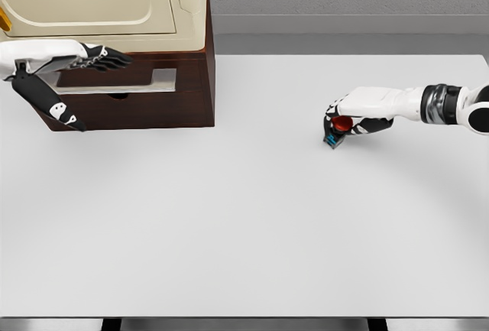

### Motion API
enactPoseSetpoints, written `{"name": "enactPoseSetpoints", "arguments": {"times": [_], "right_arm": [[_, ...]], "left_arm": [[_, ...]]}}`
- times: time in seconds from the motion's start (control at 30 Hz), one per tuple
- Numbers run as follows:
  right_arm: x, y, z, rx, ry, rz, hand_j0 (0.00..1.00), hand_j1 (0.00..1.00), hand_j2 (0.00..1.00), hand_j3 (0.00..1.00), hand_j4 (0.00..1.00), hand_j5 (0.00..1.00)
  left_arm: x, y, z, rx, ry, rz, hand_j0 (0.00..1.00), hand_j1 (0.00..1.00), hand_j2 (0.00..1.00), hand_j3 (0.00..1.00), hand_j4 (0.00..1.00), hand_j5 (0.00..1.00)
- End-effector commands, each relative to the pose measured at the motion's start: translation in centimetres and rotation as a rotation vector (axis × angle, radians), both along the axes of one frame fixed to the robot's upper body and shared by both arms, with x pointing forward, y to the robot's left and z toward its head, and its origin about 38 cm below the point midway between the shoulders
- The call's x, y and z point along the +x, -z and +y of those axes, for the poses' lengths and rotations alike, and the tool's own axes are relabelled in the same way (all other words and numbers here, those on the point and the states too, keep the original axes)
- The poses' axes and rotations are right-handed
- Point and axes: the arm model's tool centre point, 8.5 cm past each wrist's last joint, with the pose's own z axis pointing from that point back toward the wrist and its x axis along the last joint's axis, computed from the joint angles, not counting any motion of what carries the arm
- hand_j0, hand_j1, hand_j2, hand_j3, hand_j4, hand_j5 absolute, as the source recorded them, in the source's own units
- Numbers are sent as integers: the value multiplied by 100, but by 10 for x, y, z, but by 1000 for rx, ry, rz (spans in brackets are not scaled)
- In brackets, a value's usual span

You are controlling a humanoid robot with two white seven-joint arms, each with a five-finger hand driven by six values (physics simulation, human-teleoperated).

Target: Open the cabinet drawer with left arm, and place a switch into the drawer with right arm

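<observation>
Switch (336,131) sits on the counter (252,224), far right of the cabinet drawer (114,80). Right hand (350,121) looks clamped around it already. Probably light, rigid plastic; pinch the body, not the red button. Left hand (95,57), fingers extended, holds nothing by the drawer.

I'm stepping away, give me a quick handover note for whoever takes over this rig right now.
Left robot hand: fingers extended by the closed drawer of the brown cabinet at the table's far left, holding nothing.
Right robot hand: at the table's right, fingers closed around the red-buttoned switch, which sits at or just above the tabletop.
Done: switch grasped.
Left: pull out the drawer, carry the switch across to the drawer and release it inside.
</observation>
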Motion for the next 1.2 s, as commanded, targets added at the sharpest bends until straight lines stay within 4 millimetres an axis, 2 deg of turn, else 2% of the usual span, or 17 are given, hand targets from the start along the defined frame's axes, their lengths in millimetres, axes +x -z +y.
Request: {"name": "enactPoseSetpoints", "arguments": {"times": [0.0,0.6,1.17], "right_arm": [[0,-3,2,8,-3,-4,51,51,51,51,51,51],[-5,-30,30,34,-92,-72,49,49,49,49,49,49],[-26,-53,65,53,-225,-139,49,49,49,49,49,49]], "left_arm": [[2,0,2,-5,-9,1,100,100,100,100,100,100],[2,10,3,1,-13,16,100,100,100,100,100,100],[-5,22,1,2,2,46,100,100,100,100,100,100]]}}
